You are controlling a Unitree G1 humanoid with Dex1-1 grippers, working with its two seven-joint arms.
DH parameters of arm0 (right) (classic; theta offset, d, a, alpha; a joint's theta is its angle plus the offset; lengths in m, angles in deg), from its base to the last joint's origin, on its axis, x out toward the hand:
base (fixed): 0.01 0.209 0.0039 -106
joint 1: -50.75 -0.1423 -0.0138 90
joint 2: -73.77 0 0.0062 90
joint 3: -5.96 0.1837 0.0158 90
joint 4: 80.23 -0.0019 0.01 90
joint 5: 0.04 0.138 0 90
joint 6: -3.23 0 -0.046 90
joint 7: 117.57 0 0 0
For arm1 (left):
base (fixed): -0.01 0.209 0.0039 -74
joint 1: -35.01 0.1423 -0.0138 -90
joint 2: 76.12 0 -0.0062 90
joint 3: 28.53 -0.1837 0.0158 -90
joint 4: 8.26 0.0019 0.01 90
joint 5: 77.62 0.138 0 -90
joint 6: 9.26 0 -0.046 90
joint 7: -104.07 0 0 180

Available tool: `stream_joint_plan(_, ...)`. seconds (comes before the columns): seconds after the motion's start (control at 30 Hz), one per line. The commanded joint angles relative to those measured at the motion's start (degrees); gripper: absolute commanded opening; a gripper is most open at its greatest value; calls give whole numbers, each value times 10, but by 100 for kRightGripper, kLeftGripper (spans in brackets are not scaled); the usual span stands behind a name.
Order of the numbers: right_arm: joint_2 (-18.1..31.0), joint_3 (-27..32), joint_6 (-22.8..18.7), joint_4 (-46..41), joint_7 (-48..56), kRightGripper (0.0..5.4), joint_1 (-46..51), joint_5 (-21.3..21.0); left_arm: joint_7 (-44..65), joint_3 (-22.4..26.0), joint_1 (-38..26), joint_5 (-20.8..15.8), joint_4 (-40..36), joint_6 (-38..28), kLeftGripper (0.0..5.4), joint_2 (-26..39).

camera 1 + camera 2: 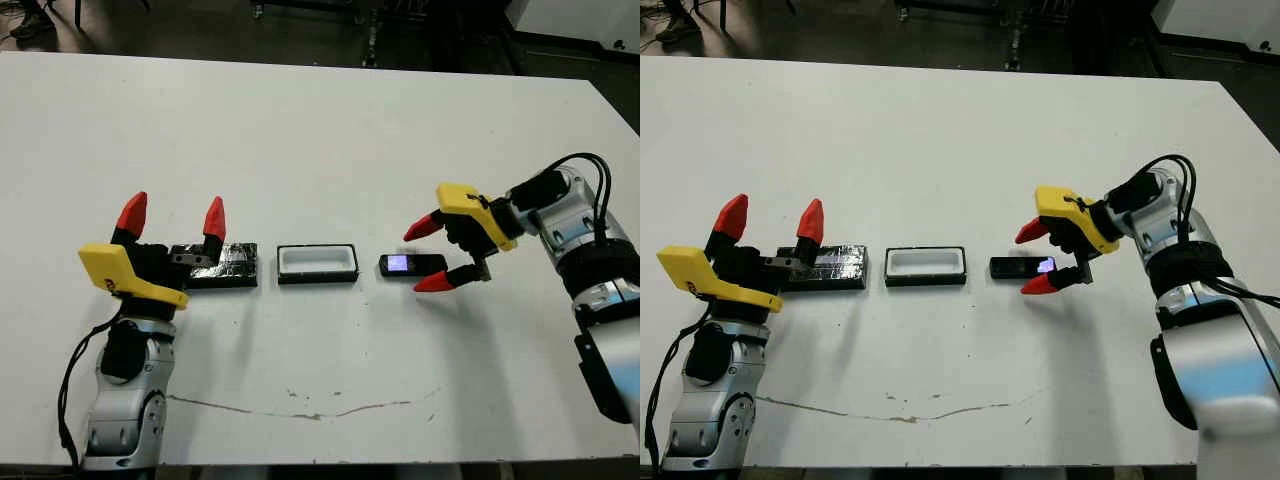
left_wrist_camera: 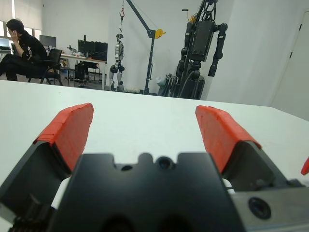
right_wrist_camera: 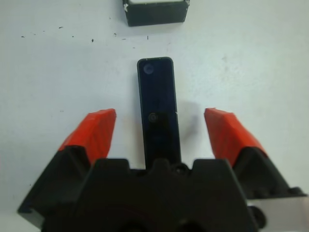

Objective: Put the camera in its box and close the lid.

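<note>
Both head eyes look down across the white table [image 1: 320, 120]; each wrist camera looks closely along its fingers.

Left gripper [image 1: 172, 216] upright at the robot's left, red fingers spread and pointing away, right gripper [image 1: 428, 257] turned inward, fingers spread wide, arm bent at the wrist

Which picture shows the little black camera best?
The right wrist view: the camera lies full-length between the open right hand. Both head views show it small, beside the box. The left wrist view misses it.
</note>
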Motion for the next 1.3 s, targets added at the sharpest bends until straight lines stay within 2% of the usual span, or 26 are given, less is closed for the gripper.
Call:
stream_joint_plan(0.03, 3, 0, 3, -7, -3, 417, 11, 0, -3, -1, 2, 6, 0, 8, 540, 2)
stream_joint_plan(0.17, 1, 1, -13, -7, -2, 349, 13, 1, -1, -1, 2, 11, 2, 4, 540, 5)
stream_joint_plan(0.43, 2, 0, -7, -19, -9, 215, 26, 1, -2, 0, 2, 6, 0, 7, 540, 1)
stream_joint_plan(0.53, 4, -3, -17, -27, -18, 167, 30, -4, -2, 0, 3, 5, 0, 6, 540, 0)
stream_joint_plan(0.87, 9, -2, -9, -37, -34, 166, 30, -8, -2, 1, 3, 2, 1, 6, 540, 0)
stream_joint_plan(1.17, 10, 46, -47, -70, -80, 166, 22, 29, -2, 1, 5, 3, -2, 6, 540, 0)
stream_joint_plan(1.3, 6, 58, -85, -73, -68, 166, -10, 48, -3, 1, 4, 4, -1, 8, 540, 1)
